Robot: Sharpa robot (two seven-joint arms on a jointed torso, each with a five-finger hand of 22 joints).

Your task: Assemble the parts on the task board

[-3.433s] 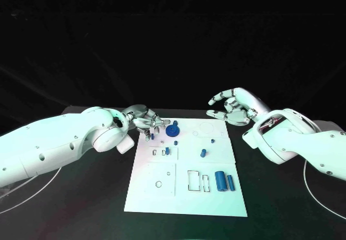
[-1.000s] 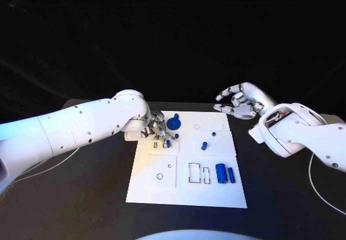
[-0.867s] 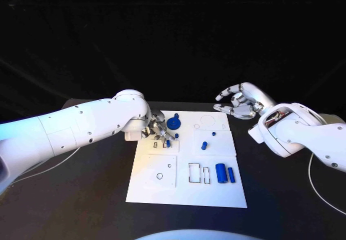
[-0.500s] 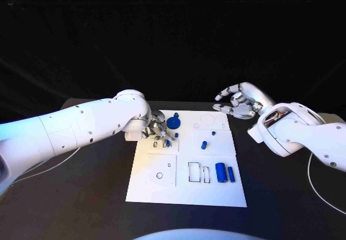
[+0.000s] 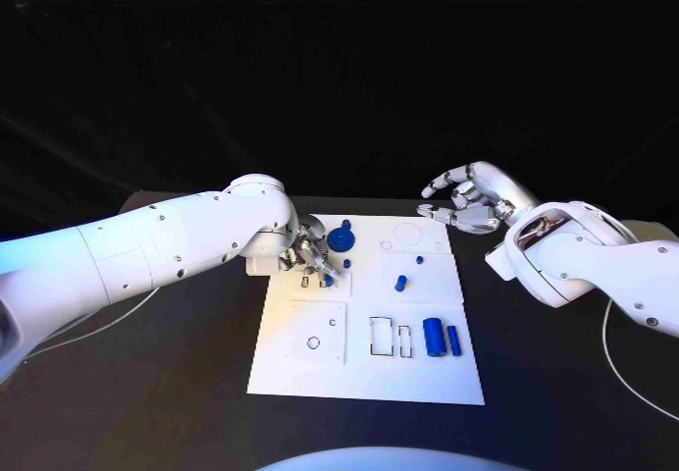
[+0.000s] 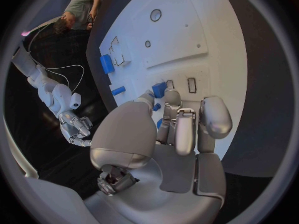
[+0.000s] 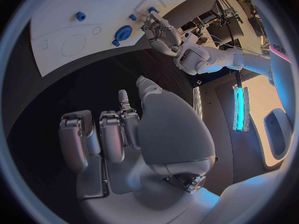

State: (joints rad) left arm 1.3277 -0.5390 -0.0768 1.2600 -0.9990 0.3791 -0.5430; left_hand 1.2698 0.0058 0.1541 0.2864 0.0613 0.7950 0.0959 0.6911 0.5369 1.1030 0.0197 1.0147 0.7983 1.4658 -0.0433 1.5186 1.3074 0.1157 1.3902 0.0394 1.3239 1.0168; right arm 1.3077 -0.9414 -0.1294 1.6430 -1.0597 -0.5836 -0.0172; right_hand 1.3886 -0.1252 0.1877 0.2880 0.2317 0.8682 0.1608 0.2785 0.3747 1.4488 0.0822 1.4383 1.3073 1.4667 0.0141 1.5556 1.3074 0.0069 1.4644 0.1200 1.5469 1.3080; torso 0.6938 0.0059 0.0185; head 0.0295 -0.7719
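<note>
The white task board [image 5: 365, 368] lies in the middle of the black table. My left hand [image 5: 311, 257] reaches over its far left part, fingertips above a small blue part [image 5: 327, 280]. In the left wrist view the thumb and a finger hang partly open over that part [image 6: 159, 89]. A blue gear-shaped part [image 5: 341, 236] stands just beyond the hand. My right hand [image 5: 464, 201] hovers off the board's far right corner, fingers loosely curled and apart, nothing in it.
On the board lie a small blue peg [image 5: 419, 260], a short blue part [image 5: 400, 284] and two blue cylinders [image 5: 433, 339] beside empty rectangular slots [image 5: 382, 337]. A round recess [image 5: 407, 235] sits at the far right. Bare black table [image 5: 170, 383] surrounds the board.
Since the earliest frame my left hand has moved from the board's far left corner to the small blue part. Over the last second it barely shifts. The right hand stays put.
</note>
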